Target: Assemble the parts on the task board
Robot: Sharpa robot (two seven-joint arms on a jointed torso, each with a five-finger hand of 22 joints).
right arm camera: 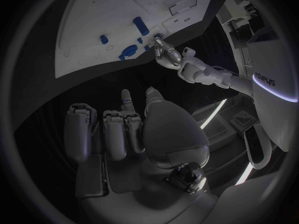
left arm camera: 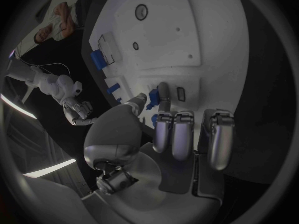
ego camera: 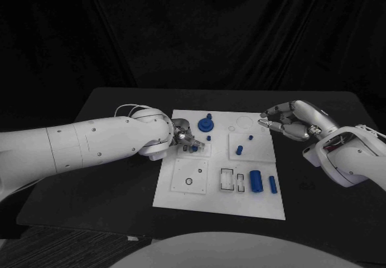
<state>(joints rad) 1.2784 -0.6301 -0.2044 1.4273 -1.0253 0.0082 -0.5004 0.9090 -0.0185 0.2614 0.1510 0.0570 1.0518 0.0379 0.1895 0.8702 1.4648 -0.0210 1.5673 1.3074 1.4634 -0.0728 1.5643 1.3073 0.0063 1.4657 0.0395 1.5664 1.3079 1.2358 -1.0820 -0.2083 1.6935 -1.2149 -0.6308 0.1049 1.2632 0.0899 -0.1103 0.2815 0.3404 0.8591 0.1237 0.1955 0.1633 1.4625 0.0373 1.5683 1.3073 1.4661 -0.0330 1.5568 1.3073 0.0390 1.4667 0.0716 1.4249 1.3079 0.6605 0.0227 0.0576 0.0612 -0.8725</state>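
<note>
The white task board (ego camera: 217, 195) lies in the middle of the black table. My left hand (ego camera: 185, 138) is over the board's left part, thumb and one finger pinching a small blue part (ego camera: 194, 148); the left wrist view shows that part (left arm camera: 150, 105) between the thumb and the outstretched finger of the left hand (left arm camera: 171, 134). Beside it stand a round blue part (ego camera: 207, 123) and a small peg (ego camera: 208, 137). My right hand (ego camera: 288, 121) hovers at the board's right edge, fingers curled in, holding nothing, as the right wrist view of the hand (right arm camera: 124, 129) also shows.
More blue parts are on the board: two pegs (ego camera: 250, 137) (ego camera: 239, 149) to the right, and a thick cylinder (ego camera: 256, 180) with a slim piece (ego camera: 273, 184) near the front right. Empty rectangular slots (ego camera: 227, 177) and a ring hole (ego camera: 189, 181) sit at the front.
</note>
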